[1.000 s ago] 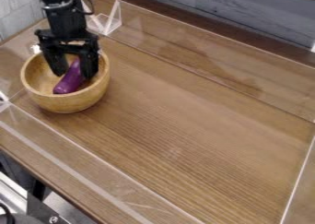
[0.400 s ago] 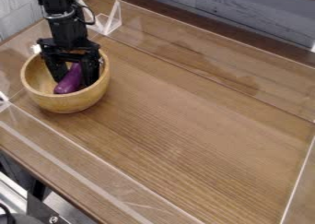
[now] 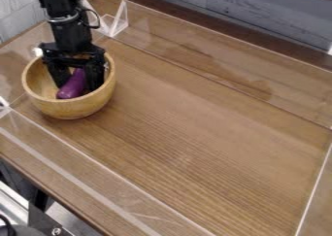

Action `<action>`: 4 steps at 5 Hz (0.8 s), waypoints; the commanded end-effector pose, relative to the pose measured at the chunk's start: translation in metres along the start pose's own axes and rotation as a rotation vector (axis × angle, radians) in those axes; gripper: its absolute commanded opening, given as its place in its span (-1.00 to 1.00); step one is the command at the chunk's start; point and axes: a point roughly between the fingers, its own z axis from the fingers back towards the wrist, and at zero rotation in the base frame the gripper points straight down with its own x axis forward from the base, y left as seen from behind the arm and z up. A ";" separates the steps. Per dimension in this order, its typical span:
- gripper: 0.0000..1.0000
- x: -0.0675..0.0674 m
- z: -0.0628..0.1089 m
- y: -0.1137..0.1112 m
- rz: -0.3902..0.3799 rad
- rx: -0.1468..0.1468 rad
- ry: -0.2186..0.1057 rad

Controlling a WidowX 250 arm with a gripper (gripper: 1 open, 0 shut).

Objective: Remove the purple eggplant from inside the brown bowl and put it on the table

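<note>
One gripper, one bowl, one eggplant
A single black gripper [image 3: 74, 67] reaches into the one brown bowl [image 3: 68, 101], its jaws open, with the one purple eggplant [image 3: 73, 84] inside the bowl, between or just beside the fingers; contact is too small to tell. The bowl rests on one wood-grain table [image 3: 195, 114].

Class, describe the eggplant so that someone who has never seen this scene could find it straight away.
On the brown wood-grain table, look toward the upper left for the round, light-brown bowl with a thick rim. Inside it, beneath the black gripper, lies a small, elongated eggplant. Its glossy purple skin sets it apart from the golden wood and the black fingers around it.
</note>
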 end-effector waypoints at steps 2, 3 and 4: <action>1.00 0.006 0.015 0.008 0.016 0.013 -0.039; 1.00 0.007 0.015 0.009 0.019 0.011 -0.035; -1.00 0.007 0.016 0.010 0.021 0.007 -0.032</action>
